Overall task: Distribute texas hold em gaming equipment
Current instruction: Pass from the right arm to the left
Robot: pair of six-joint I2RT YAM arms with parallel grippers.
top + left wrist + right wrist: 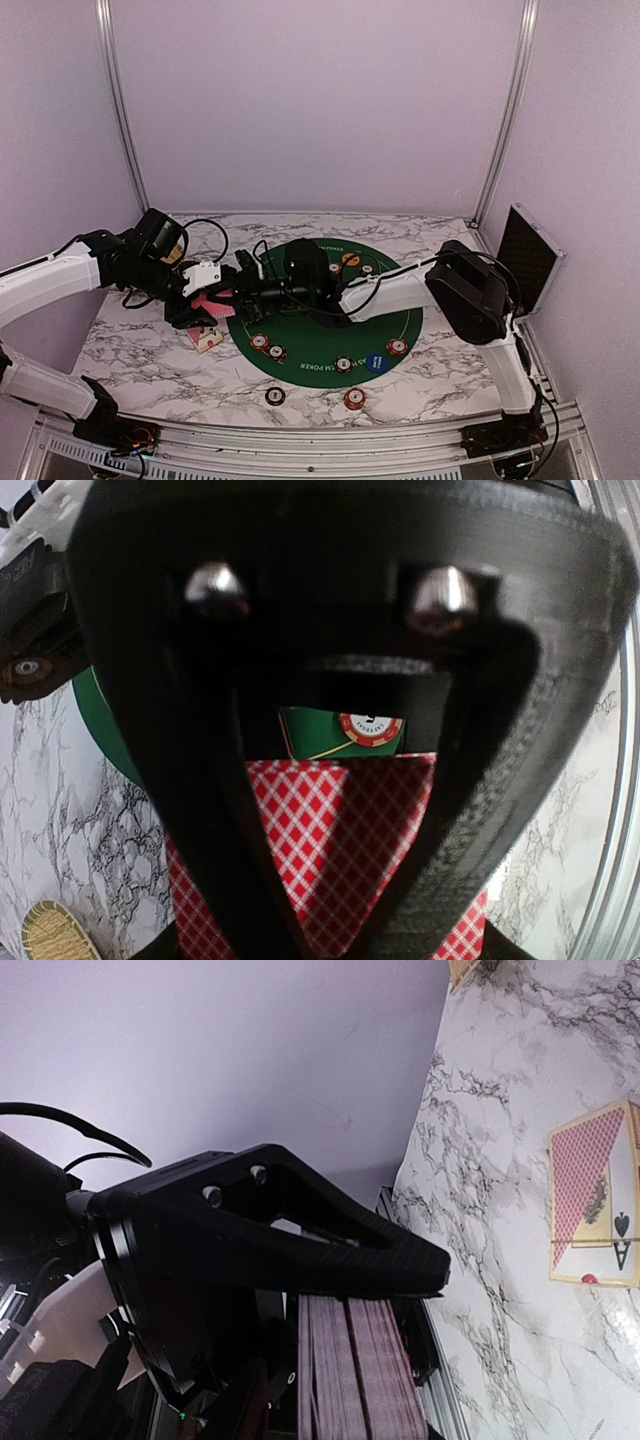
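My left gripper [205,302] is shut on a deck of red-checked playing cards [214,301], just left of the round green mat [300,352]. In the left wrist view the cards [330,830] fill the gap between the black fingers [470,820], and a red chip [371,727] lies on the mat beyond. My right gripper [252,291] reaches in from the right to the same deck. In the right wrist view one finger [330,1260] lies across the end of the deck [355,1370]; the other finger is hidden. Red and dark chips [268,347] and a blue button [376,362] sit on the mat.
A card box [205,338] lies on the marble table below the deck, also in the right wrist view [595,1205]. Two chips [354,398] rest off the mat near the front edge. A black hinged case [530,255] stands at the right. A tan basket [55,930] shows at the back left.
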